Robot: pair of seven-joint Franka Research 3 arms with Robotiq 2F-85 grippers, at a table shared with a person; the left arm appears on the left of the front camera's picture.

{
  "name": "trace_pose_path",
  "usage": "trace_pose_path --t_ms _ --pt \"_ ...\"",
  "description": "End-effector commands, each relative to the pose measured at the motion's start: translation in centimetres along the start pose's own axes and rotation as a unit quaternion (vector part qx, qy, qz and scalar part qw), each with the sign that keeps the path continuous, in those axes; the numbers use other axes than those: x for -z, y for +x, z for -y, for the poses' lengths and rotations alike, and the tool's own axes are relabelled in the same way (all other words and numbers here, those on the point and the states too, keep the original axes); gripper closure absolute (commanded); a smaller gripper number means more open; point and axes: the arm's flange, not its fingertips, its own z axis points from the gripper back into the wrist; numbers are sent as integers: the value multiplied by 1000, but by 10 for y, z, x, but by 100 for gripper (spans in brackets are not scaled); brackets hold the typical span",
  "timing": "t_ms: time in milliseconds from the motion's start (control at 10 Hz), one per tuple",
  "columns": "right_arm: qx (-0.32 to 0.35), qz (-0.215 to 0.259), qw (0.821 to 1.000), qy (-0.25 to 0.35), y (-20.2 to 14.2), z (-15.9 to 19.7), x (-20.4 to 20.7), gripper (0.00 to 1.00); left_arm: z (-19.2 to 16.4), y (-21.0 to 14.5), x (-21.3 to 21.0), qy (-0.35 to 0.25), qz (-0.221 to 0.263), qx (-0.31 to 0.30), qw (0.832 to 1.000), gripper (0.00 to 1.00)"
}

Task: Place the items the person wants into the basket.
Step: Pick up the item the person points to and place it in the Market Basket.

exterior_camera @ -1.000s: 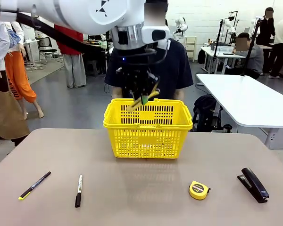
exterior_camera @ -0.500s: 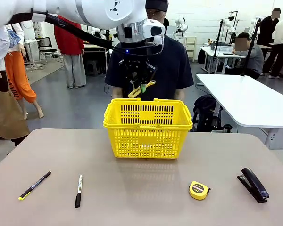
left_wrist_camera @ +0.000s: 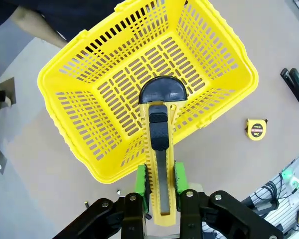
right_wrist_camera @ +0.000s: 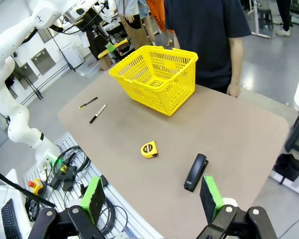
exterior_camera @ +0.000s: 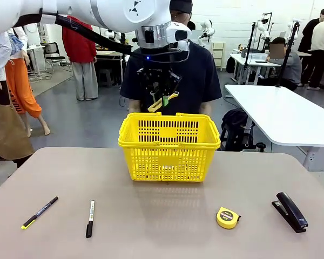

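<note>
Hovering over the basket (exterior_camera: 169, 162), the left tool (exterior_camera: 161, 100) pinches the knife (left_wrist_camera: 159, 149) tight between its green pads (left_wrist_camera: 141, 180), knife clear of the rim. The tape measure (exterior_camera: 227, 217) and stapler (exterior_camera: 290, 211) lie on the surface (exterior_camera: 151, 232) to the basket's right. Meanwhile the right tool (right_wrist_camera: 152, 198) gapes wide, holding nothing.

White arm (exterior_camera: 97, 11), black left hand (exterior_camera: 161, 97), green pads (left_wrist_camera: 141, 181).
</note>
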Motion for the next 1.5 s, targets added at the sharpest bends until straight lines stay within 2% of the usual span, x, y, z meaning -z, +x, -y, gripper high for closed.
trace_pose_path --t_ms 0,200,700,1200,1400 --pt "-6 15 1000 10 1 0 0 0 -1 -9 33 -24 -17 21 999 74" --pt "-6 15 1000 10 1 0 0 0 -3 -4 75 -62 -40 83 994 74" --pt "-6 15 1000 10 1 0 0 0 -10 34 129 -19 -65 217 974 74" --pt "-6 15 1000 10 1 0 0 0 -20 62 179 -8 -81 280 957 74" --pt "-6 15 1000 10 1 0 0 0 -23 67 196 -15 -81 280 956 74"
